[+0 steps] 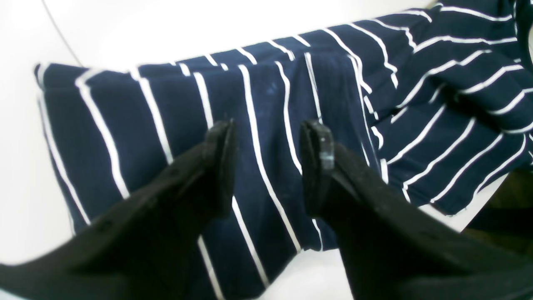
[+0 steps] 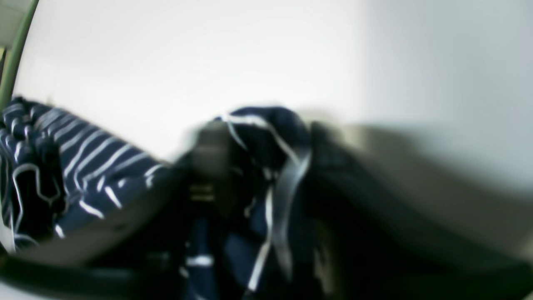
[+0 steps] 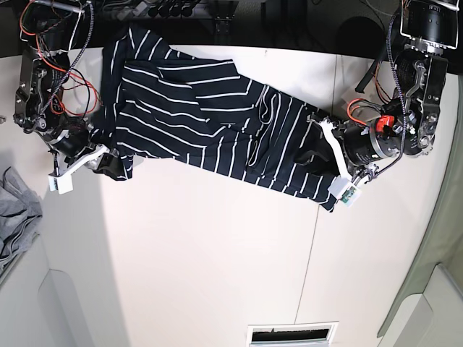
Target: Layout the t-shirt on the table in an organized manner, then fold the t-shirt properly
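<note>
Our right end effector (image 2: pixel 266 166) is closing on a bunched edge of the t-shirt (image 3: pixel 210 123); left end effector (image 1: pixel 266 162) hovers spread just over the other end, w/ nothing between the tips. Shirt lies rumpled across the worktop (image 3: pixel 217 260) far side, long axis running arm to arm, and we judge the next move grips the bunched edge.

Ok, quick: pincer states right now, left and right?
Left pincer: open, above the t-shirt, gripping nothing.
Right pincer: blurred; shirt fabric bunched between its fingers, still closing on the t-shirt.
</note>
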### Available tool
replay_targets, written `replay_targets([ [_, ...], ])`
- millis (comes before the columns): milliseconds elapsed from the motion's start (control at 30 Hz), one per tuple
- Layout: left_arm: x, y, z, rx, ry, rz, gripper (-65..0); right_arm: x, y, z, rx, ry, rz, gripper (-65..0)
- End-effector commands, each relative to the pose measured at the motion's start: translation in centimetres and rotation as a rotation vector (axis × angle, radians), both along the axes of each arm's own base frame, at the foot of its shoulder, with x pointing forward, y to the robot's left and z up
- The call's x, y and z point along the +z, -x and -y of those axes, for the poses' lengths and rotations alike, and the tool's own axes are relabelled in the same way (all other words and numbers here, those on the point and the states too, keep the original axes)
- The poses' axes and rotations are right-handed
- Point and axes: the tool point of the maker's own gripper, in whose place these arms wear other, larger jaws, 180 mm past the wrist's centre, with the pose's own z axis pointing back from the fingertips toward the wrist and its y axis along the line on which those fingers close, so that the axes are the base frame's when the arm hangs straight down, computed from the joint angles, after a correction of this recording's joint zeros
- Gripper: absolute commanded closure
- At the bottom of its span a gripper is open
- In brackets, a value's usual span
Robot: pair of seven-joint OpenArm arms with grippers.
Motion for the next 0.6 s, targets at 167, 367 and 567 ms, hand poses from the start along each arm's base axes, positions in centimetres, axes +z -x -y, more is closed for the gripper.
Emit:
replay_targets([
  [167, -0.3, -0.5, -0.9, 0.020, 0.002, -0.001, -27.1, 2.2, 0.0, -0.6, 0.067, -0.020, 0.019, 0.0],
  [367, -4.6, 1.2, -2.7, 0.077, -0.002, -0.137, -27.1, 5.7, 2.5, -1.1, 0.121, 0.058, 0.117, 0.0],
  [567, -6.5, 2.0, -3.2, 0.114, 0.015, -0.189, -27.1, 7.8, 6.4, -2.3, 0.185, 0.107, 0.148, 0.0],
])
